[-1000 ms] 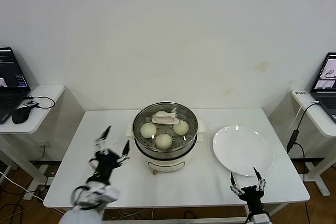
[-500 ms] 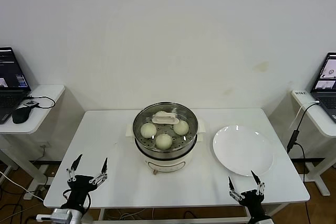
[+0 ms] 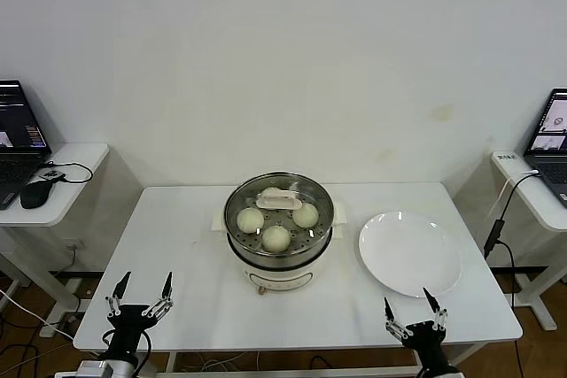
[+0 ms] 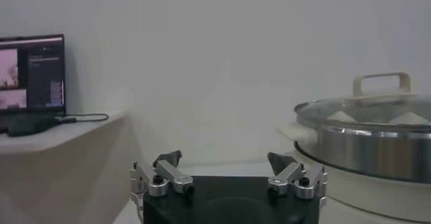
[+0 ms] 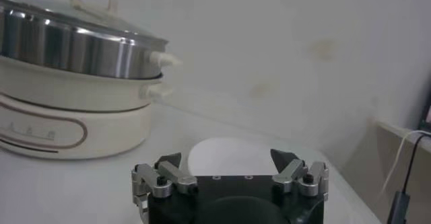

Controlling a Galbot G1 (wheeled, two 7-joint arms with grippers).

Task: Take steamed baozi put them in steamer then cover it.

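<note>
Head view — left claw [image 3: 139,292], right claw [image 3: 413,310] splayed at table [image 3: 186,245] front edge.

left gripper [image 3: 139,294]: dropped from mid-left beside the steamer [image 3: 278,235] to the lower-left frame edge, at the table's [image 3: 204,307] front edge | fingers spread, empty | right gripper [image 3: 415,312]: shifted slightly at bottom right

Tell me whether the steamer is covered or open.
Covered. The glass cover sits on the steamer, its handle on top, with baozi visible through it.
</note>
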